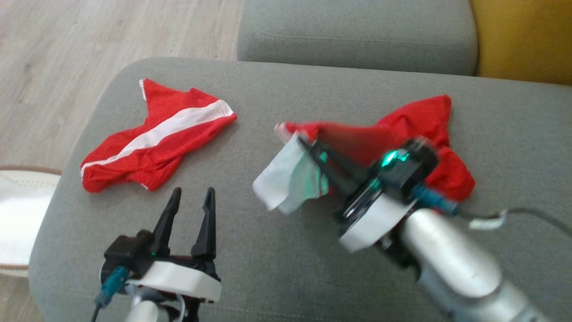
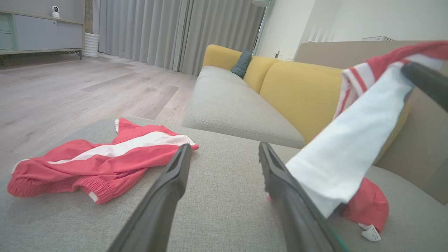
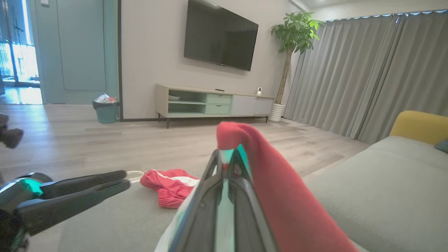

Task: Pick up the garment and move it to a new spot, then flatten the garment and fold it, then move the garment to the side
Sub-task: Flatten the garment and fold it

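Observation:
A red garment (image 1: 420, 120) with a white panel lies bunched on the right of the grey cushion (image 1: 268, 268). My right gripper (image 1: 304, 144) is shut on the garment's left edge and holds it lifted, so the white panel (image 2: 350, 150) hangs down. In the right wrist view the red cloth (image 3: 273, 182) drapes over the shut right gripper (image 3: 227, 157). My left gripper (image 1: 192, 197) stands open and holds nothing, low over the cushion's front left. A second red garment (image 1: 152, 143) with a white stripe lies flat just beyond it, also seen low in the left wrist view (image 2: 98, 161).
Behind the cushion stands a grey sofa seat (image 1: 357, 36) with a yellow backrest (image 1: 518, 36). Wooden floor (image 1: 67, 44) runs along the left, where a white object (image 1: 18, 214) lies by the cushion's edge. A dark cable (image 1: 532, 217) trails at the right.

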You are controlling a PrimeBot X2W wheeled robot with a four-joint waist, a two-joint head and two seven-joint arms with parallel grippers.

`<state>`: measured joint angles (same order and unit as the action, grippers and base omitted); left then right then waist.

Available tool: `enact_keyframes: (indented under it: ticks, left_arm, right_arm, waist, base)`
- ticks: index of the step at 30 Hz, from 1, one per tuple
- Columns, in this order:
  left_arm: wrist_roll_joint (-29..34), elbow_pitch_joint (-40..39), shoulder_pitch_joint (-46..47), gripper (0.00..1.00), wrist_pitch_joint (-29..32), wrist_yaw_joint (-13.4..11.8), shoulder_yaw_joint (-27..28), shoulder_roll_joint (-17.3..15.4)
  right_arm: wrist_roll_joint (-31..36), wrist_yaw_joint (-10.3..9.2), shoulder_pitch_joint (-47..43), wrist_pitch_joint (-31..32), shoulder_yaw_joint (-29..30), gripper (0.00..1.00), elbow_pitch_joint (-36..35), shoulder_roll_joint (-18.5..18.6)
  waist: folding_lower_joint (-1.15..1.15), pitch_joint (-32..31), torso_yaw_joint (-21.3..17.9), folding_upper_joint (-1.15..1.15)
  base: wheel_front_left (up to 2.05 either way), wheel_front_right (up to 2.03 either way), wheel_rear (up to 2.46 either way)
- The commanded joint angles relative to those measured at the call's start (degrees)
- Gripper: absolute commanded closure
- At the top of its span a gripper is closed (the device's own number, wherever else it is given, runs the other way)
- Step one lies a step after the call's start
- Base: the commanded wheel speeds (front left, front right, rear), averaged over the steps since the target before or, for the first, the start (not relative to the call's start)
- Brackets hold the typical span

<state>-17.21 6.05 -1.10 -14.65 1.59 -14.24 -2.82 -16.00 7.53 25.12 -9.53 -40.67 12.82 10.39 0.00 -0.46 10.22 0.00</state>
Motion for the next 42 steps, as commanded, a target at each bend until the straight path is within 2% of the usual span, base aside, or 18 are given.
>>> enact_keyframes:
  ticks: [1, 4, 7, 10, 14, 15, 16, 19, 20, 24, 30, 34, 37, 42]
  left_arm:
    - [0.46, -2.07, 2.32, 0.0, -0.35, 0.15, 1.36, -0.06]
    - [-0.01, -2.36, 3.47, 0.0, -0.35, 0.29, 0.37, -0.06]
    - [-0.53, -2.34, 5.29, 0.0, -0.35, 0.43, -0.71, -0.06]
    - [-1.37, -2.09, 7.16, 0.0, -0.35, 0.59, -1.76, -0.06]
    - [-2.86, -1.78, 9.07, 0.0, -0.35, 0.44, -3.23, -0.06]
    - [-3.2, -1.73, 9.47, 0.0, -0.35, 0.39, -3.59, -0.06]
    - [-3.48, -1.74, 9.88, 0.0, -0.35, 0.38, -3.98, -0.06]
    - [-4.26, -1.82, 11.08, 0.0, -0.35, -0.04, -5.29, -0.06]
    - [-4.26, -1.82, 11.08, 0.0, -0.35, -0.04, -5.29, -0.06]
    - [-4.62, -2.0, 11.59, 0.0, -0.35, -0.6, -5.25, -0.06]
    - [-3.99, -2.06, 12.26, 0.0, -0.35, -0.98, -3.19, -0.06]
    - [-2.81, -2.59, 12.39, 0.0, -0.35, -0.82, -1.27, -0.06]
    - [-1.82, -3.21, 12.19, 0.0, -0.35, -0.62, 0.2, -0.06]
    - [-0.63, -4.34, 11.46, 0.0, -0.35, -0.4, 2.0, -0.06]
  right_arm:
    - [-0.96, -0.04, 5.01, 1.34, 0.85, 1.0, -2.99, 1.08]
    - [-1.55, -0.04, 11.58, 4.86, 1.15, 1.0, -4.61, 5.94]
    - [-4.01, -0.04, 19.63, 7.6, -0.22, 1.0, -3.33, 10.53]
    - [-5.88, -0.04, 28.74, 9.31, -4.43, 1.0, 1.39, 15.17]
    - [-10.29, -0.04, 39.54, 10.82, -12.04, 1.0, 11.47, 19.24]
    - [-11.02, -0.04, 42.08, 11.11, -13.94, 0.78, 14.41, 19.91]
    - [-11.56, -0.04, 44.42, 11.32, -15.41, 0.0, 17.61, 20.38]
    - [-12.77, -0.04, 51.12, 11.84, -19.13, 0.0, 30.07, 19.99]
    - [-12.77, -0.04, 51.12, 11.84, -19.13, 0.0, 30.07, 19.99]
    - [-14.18, -0.04, 54.07, 9.81, -20.22, 0.0, 38.26, 17.54]
    - [-15.93, -0.04, 53.45, 1.44, -18.65, 0.0, 45.44, 13.55]
    - [-16.76, -0.04, 50.89, -3.74, -17.02, 0.0, 46.9, 11.44]
    - [-17.3, -0.04, 47.77, -5.21, -14.54, 0.0, 45.76, 10.37]
    - [-14.93, -0.04, 39.19, -5.44, -6.45, 0.0, 36.35, 10.39]
  waist:
    - [0.0, 0.81, 0.9, 0.0]
    - [0.0, 3.08, 2.84, 0.0]
    - [0.0, 6.02, 5.31, 0.0]
    - [0.0, 8.95, 8.11, 0.0]
    - [0.0, 12.14, 11.64, 0.0]
    - [0.0, 12.83, 12.34, 0.0]
    - [0.0, 13.55, 13.02, 0.0]
    - [0.0, 15.54, 14.75, 0.0]
    - [0.0, 15.54, 14.75, 0.0]
    - [0.0, 16.29, 14.57, 0.0]
    - [0.0, 14.99, 11.19, 0.0]
    - [0.0, 12.91, 7.72, 0.0]
    - [0.0, 10.75, 5.03, 0.0]
    - [0.0, 7.5, 0.93, 0.0]
  base:
    - [0.0, 0.0, 0.0]
    - [0.0, 0.0, 0.0]
    - [0.0, 0.0, 0.0]
    - [0.0, 0.0, 0.0]
    - [0.0, 0.0, 0.0]
    - [0.0, 0.0, 0.0]
    - [0.0, 0.0, 0.0]
    - [0.0, 0.0, 0.0]
    - [0.0, 0.0, 0.0]
    - [0.0, 0.0, 0.0]
    - [0.0, 0.0, 0.0]
    - [0.0, 0.0, 0.0]
    - [0.0, 0.0, 0.0]
    - [0.0, 0.0, 0.0]
